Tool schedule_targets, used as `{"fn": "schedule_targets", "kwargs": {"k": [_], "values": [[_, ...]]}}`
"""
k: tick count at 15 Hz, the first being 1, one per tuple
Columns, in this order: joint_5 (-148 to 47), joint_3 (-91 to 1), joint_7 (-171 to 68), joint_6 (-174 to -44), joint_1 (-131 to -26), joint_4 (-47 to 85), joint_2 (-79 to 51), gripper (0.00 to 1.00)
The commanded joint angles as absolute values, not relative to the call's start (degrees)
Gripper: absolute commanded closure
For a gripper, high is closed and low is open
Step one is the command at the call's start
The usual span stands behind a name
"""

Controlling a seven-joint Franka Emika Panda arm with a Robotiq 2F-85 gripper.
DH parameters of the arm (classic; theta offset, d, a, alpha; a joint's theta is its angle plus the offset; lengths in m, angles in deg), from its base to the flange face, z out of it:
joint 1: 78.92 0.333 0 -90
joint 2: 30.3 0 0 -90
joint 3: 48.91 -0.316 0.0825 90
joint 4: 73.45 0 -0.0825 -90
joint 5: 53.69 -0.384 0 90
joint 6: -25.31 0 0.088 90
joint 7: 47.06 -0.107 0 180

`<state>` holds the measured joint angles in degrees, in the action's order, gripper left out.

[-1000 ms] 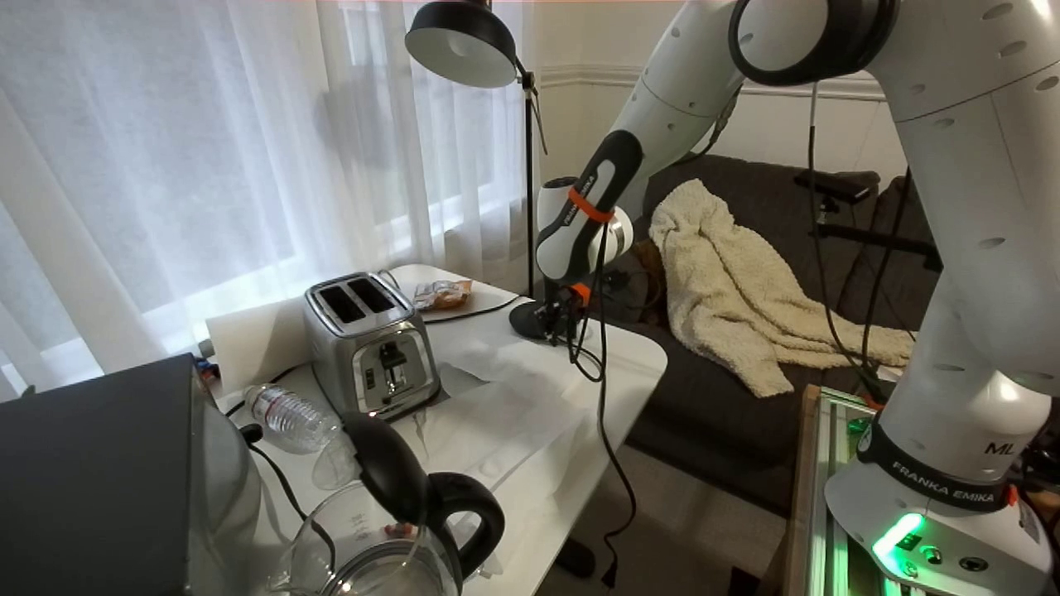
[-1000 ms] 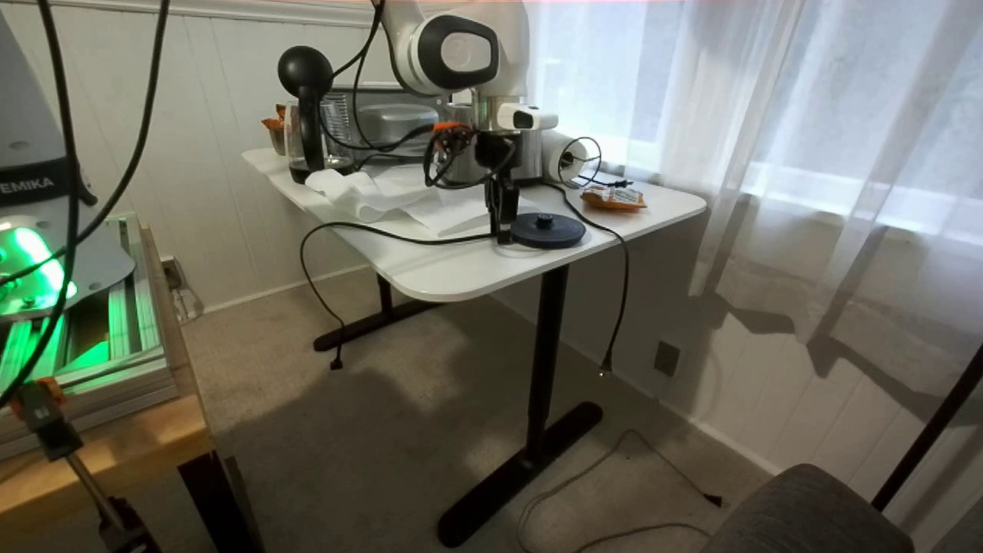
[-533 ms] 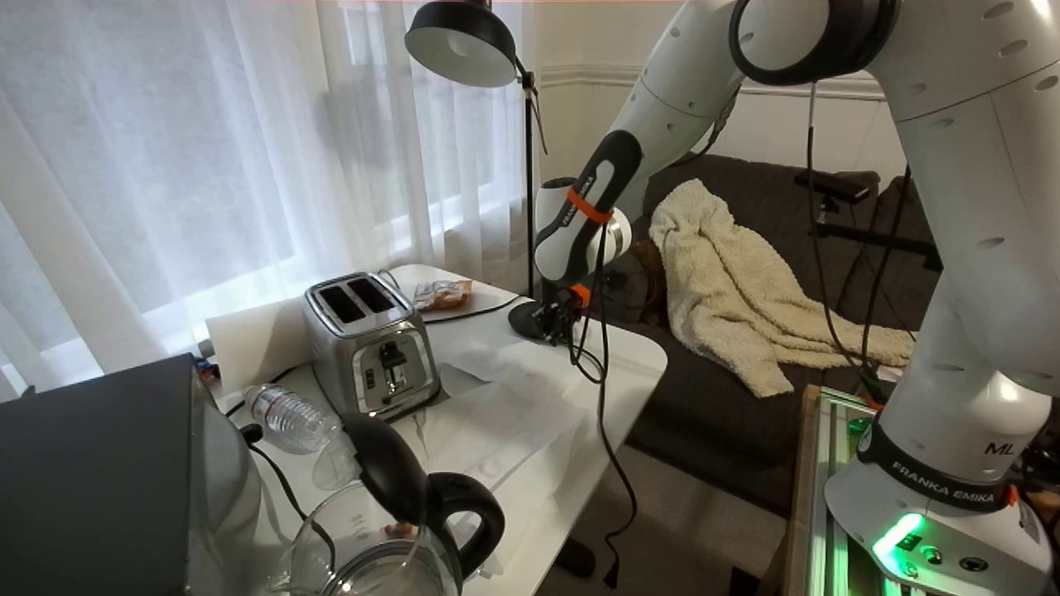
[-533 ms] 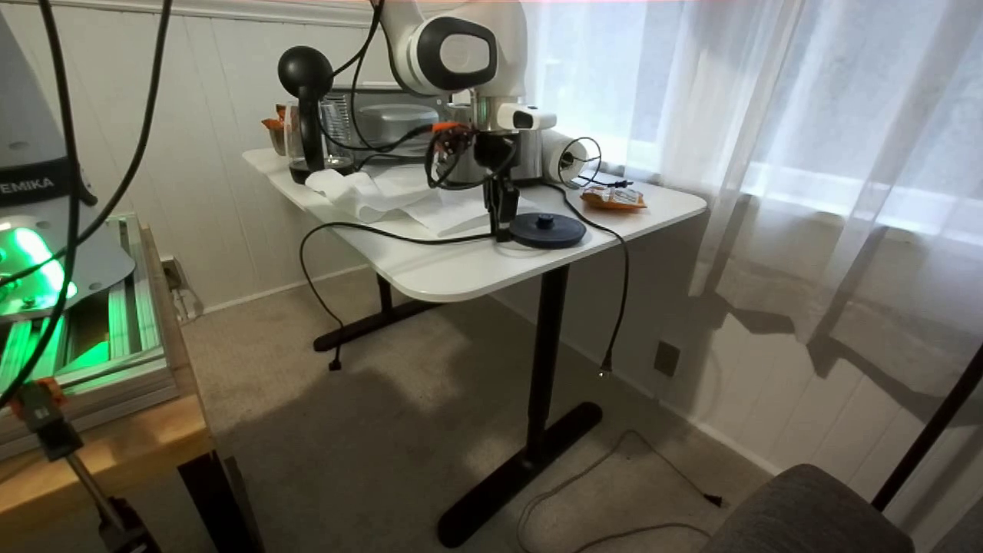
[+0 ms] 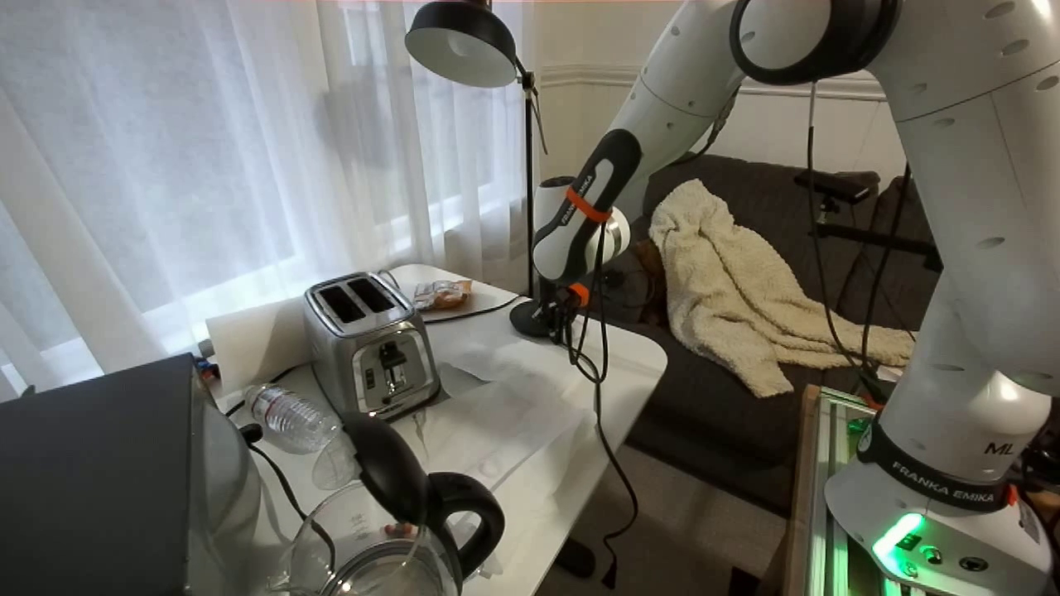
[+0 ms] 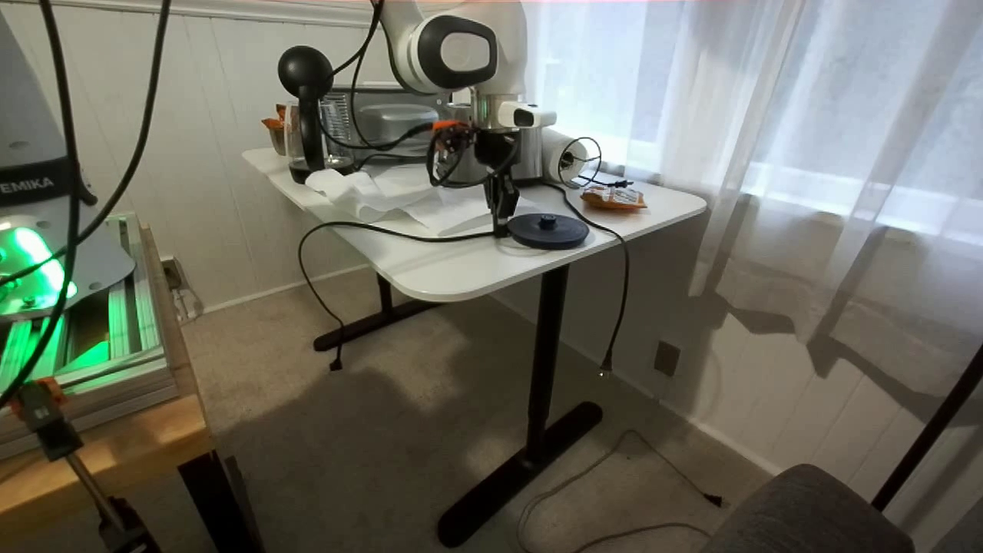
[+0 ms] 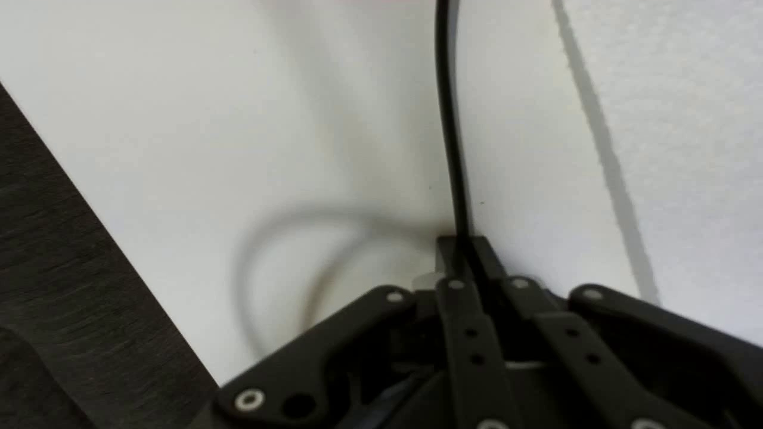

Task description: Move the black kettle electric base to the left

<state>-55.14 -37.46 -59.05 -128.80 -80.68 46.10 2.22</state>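
Note:
In an exterior view the black kettle electric base (image 6: pixel 553 234), a flat round disc with a small centre knob, lies on the white table near its edge. From beside it a thin black cord (image 6: pixel 384 229) runs off the table, its plug hanging low. My gripper (image 6: pixel 501 229) points down right next to the disc, low over the tabletop. Part of the base (image 5: pixel 526 319) also shows behind the gripper in an exterior view. In the wrist view the cord (image 7: pixel 451 131) passes between the fingertips of my gripper (image 7: pixel 467 241), which is shut on it; the disc is out of that view.
A silver toaster (image 5: pixel 373 343), a snack packet (image 5: pixel 443 295), a plastic bottle (image 5: pixel 290 418) and a glass kettle (image 5: pixel 381 538) share the table. White paper (image 6: pixel 445 211) lies in the middle. A separate cord (image 6: pixel 626 284) hangs over the table edge (image 6: pixel 461 296).
The jaws have closed onto the cord. My gripper has moved very slightly, and the disc has shifted a touch away from the fingers in an exterior view.

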Motion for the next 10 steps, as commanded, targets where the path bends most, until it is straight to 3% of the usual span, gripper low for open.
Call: {"fn": "schedule_targets", "kwargs": {"k": [1, 10], "values": [[-53.6, -37.3, -59.4, -130.5, -80.0, 47.6, 0.5, 0.98], [-43.9, -32.8, -60.9, -139.3, -72.2, 58.4, -11.1, 0.98]]}}
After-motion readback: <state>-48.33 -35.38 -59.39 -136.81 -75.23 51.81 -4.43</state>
